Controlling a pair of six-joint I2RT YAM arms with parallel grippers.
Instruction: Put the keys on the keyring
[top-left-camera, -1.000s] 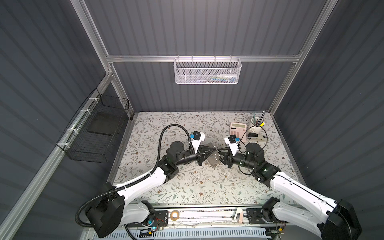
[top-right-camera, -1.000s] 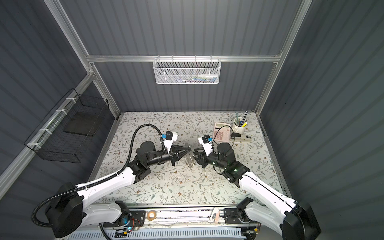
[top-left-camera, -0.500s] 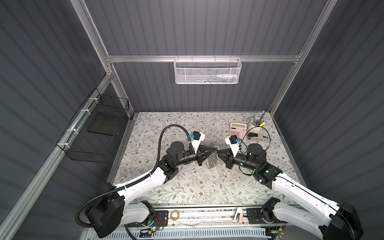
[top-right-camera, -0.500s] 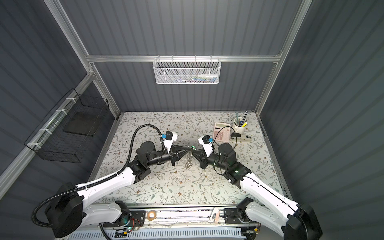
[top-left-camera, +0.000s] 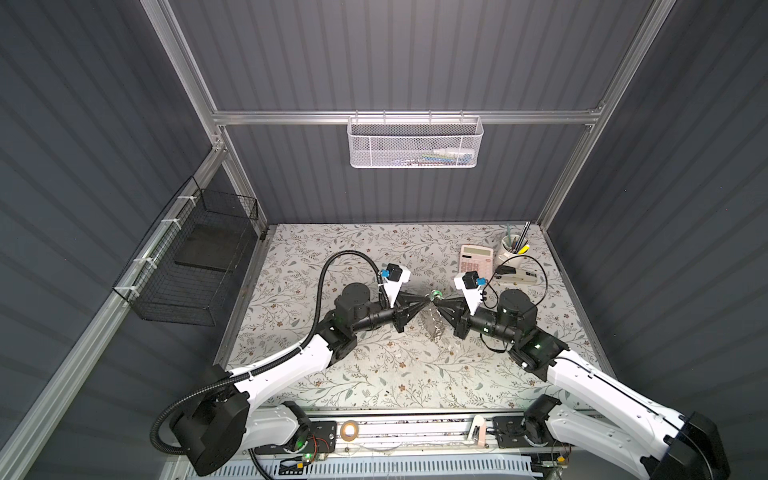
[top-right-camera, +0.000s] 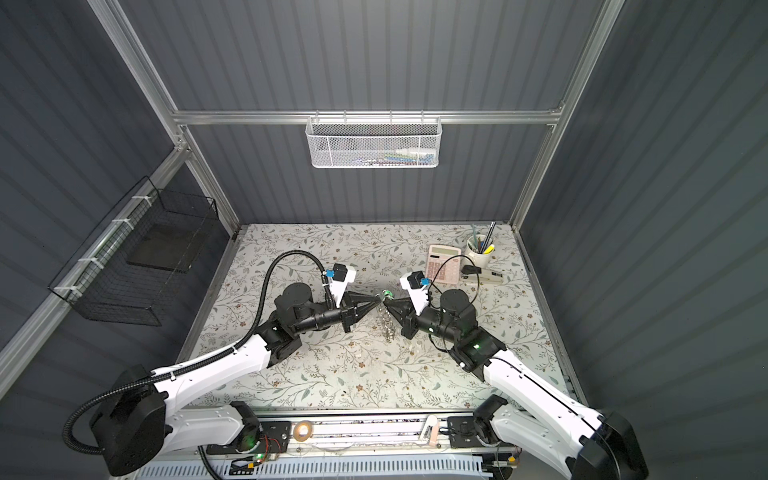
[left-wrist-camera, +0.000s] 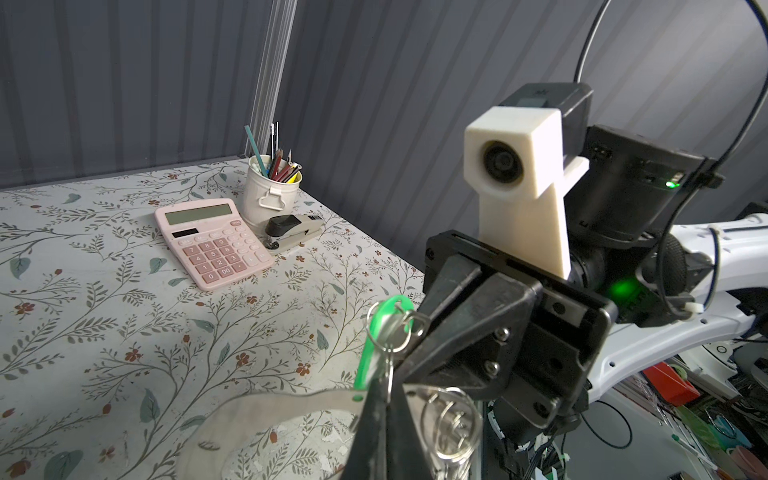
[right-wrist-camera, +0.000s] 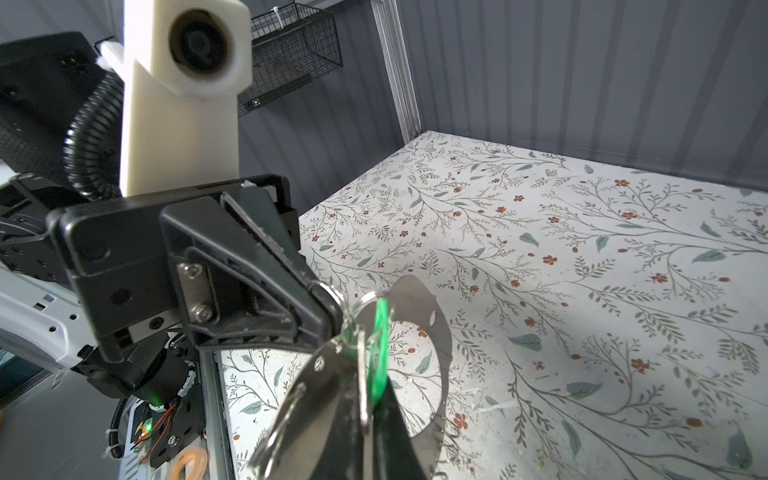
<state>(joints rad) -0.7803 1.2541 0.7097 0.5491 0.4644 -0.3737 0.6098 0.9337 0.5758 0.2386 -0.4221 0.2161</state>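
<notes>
Looking at both top views first: the left end effector (top-left-camera: 424, 300) and right end effector (top-left-camera: 439, 301) meet tip to tip in the air over the middle of the surface (top-left-camera: 374, 374). The green key (top-left-camera: 435, 294) sits right at the meeting point. The keyring (top-left-camera: 434, 325) dangles its silvery bits just below. It's too small there to see who's got what.

Left wrist view: the right end effector (left-wrist-camera: 417, 322) is clenched, with its tips right up against the head of the green key (left-wrist-camera: 368, 353). The keyring's flat steel band (left-wrist-camera: 291, 405) curves underneath, close to the camera.

Right wrist view: the left end effector (right-wrist-camera: 328, 297) is clenched too, pinching a small split ring (right-wrist-camera: 337, 296) just beside the key's head. The green key (right-wrist-camera: 380, 332) runs down into the right arm's own fingers (right-wrist-camera: 386, 436), so I'd say the right one is grasping the key. The band (right-wrist-camera: 440, 332) loops behind it.

My read is that this is the threading step itself, and I can't tell if the key is actually on yet. The next move calls for the left side to hold that ring dead steady. Meanwhile the right has to work the key's hole along the wire in tiny moves, since one slip drops the whole lot.
</notes>
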